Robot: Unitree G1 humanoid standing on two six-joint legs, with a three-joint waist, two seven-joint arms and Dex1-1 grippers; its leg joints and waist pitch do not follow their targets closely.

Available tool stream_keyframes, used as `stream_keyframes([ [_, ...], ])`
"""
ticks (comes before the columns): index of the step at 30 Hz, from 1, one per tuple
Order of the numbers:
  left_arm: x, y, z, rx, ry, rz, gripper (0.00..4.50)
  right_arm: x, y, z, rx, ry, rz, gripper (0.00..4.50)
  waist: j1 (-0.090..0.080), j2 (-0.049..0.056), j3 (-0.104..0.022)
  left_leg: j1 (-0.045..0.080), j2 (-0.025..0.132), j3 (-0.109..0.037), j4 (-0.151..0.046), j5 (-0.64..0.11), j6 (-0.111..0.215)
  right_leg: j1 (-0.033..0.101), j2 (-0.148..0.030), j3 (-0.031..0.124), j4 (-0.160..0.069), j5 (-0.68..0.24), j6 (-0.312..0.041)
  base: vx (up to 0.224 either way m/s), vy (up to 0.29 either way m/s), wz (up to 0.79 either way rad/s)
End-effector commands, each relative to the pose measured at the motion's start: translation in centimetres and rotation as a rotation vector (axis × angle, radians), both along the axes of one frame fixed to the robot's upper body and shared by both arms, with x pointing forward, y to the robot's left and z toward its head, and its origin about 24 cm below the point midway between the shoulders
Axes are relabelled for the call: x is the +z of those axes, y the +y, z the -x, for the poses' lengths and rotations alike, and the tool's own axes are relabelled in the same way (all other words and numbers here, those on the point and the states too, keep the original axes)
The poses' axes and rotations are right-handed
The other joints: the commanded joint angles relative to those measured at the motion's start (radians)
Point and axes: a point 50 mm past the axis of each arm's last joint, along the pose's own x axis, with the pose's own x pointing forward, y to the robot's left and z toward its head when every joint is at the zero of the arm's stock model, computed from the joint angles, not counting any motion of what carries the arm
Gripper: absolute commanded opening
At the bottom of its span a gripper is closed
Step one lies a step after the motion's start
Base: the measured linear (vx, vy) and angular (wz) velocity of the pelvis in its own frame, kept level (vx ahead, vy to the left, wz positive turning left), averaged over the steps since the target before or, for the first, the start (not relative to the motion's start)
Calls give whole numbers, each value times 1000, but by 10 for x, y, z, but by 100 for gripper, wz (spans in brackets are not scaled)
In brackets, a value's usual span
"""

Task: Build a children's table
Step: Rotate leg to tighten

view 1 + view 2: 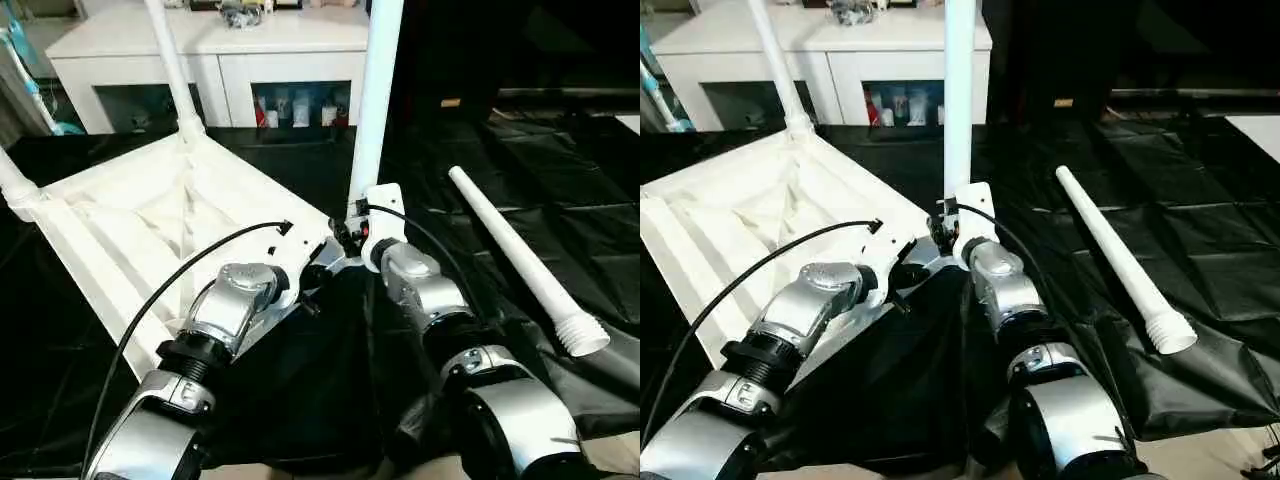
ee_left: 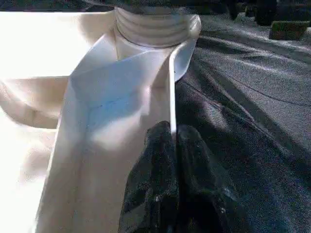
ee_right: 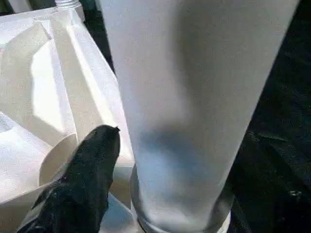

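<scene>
The children's table top [image 1: 120,230] lies upside down on a black sheet, its ribbed underside facing up. Three white legs stand in its corner sockets: one at the near corner [image 1: 375,100], one at the back [image 1: 172,70] and one at the far left [image 1: 15,185]. A further leg [image 1: 520,255] lies loose on the sheet to the right. My left gripper [image 2: 173,141] is shut on the top's thin rim [image 2: 171,87], just below the near corner socket. My right gripper [image 1: 352,225] stands open around the base of the near leg [image 3: 184,97]. One black finger [image 3: 92,165] sits beside the tube; the other is at its right side, dark against the black sheet.
A white cabinet [image 1: 220,50] with small items on its shelves stands behind the table top. The black sheet [image 1: 560,180] covers the floor, wrinkled, with its front edge near my right forearm. A cable loops over my left forearm [image 1: 235,300].
</scene>
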Motion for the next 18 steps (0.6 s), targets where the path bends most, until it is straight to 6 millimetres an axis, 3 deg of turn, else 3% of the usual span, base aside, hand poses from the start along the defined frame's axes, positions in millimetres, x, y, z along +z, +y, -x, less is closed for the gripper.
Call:
stream_keyframes([
  [1,-10,0,4,-19,40,-36,0,-14,10,9,66,58,23,382,3,2,-30,-10,47,-13,-69,-190,51,37,-72,49,-74,-124,-228,0,0,0],
  [5,-10,0,5,-35,37,-33,0,-10,6,7,71,28,12,382,5,1,-29,-9,48,-12,-69,-203,47,38,-74,51,-77,-165,-223,0,0,0],
  [10,-10,1,6,-41,35,-32,0,-4,-4,5,73,-10,29,382,9,2,-32,-12,48,-11,-61,-125,69,42,-73,49,-66,-68,-241,0,0,0],
  [18,-10,5,7,-44,32,-33,0,-3,-17,4,63,-22,22,382,14,3,-34,-13,47,-8,-54,-101,88,45,-73,47,-58,2,-265,0,0,0],
])
